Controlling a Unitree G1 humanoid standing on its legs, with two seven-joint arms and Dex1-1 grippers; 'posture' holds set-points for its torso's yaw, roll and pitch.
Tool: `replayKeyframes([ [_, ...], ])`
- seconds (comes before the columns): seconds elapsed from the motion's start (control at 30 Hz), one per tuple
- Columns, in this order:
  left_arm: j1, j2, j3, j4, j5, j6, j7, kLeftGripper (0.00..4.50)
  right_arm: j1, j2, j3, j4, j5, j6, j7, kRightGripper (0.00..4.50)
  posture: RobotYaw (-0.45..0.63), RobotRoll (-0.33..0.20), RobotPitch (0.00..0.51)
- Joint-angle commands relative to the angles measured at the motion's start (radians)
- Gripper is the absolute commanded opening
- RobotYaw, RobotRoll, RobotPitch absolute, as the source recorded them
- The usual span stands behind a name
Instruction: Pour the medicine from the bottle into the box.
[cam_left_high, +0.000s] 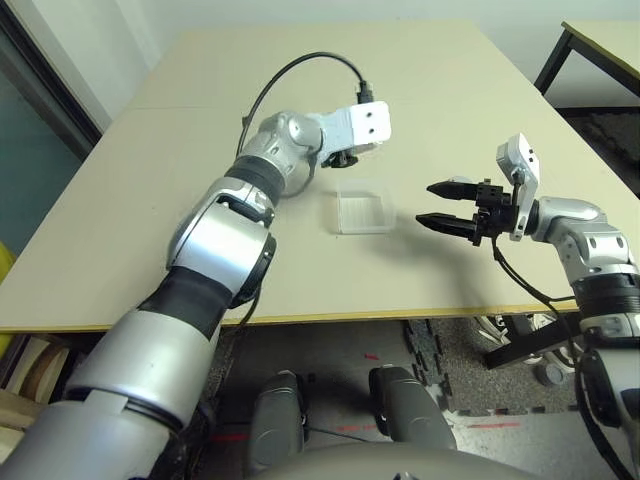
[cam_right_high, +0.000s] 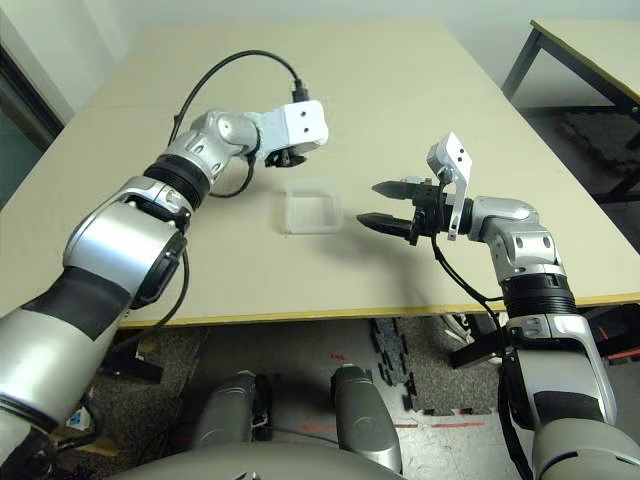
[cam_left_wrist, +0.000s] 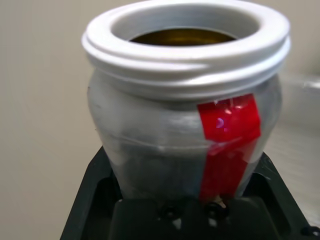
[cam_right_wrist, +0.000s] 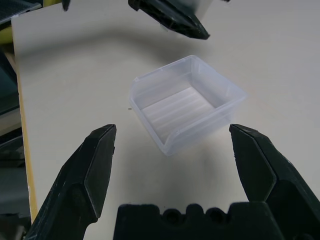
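The bottle (cam_left_wrist: 185, 100) sits clamped in my left gripper (cam_left_high: 345, 158), its white rim and round mouth facing away from the wrist and the red stripe running down its side. Inside the mouth I see only a dark brownish interior; I cannot make out the medicine itself. My left gripper hangs above the table (cam_left_high: 200, 150), just beyond the far edge of the box (cam_left_high: 362, 207), with the wrist's white camera block (cam_left_high: 362, 125) and its black cable (cam_left_high: 290, 72) over it.

The box rests flat on the tabletop, around the middle and somewhat nearer the front edge than the far one. It is clear plastic with a ribbed floor, and I see nothing lying in it. Nothing stands between the bottle and the box.

My right gripper (cam_left_high: 437, 205) is spread wide and grips nothing. It hovers near the right side of the box, apart from it, its two black fingers (cam_right_wrist: 95, 165) pointing toward the box so that the box shows between them in the right wrist view. In that view the black tips of my left gripper also show beyond the box's far wall.

Another table (cam_left_high: 600, 50) stands off the far right corner, and dark foam mats (cam_left_high: 450, 350) lie on the floor below the front edge.
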Motion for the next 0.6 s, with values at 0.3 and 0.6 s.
replayKeyframes([
  [0.3, 0.104, 0.056, 0.085, -0.146, -0.113, 0.187, 0.095, 2.80, -0.023, 0.019, 0.000, 0.058, -0.010, -0.038, 0.010, 4.50, -0.15, 0.000, 0.042],
  [0.6, -0.013, 0.117, -0.658, -0.114, 0.643, -0.379, 0.666, 2.80, -0.018, 0.023, -0.001, 0.046, -0.004, -0.028, 0.010, 4.50, -0.16, 0.000, 0.048],
])
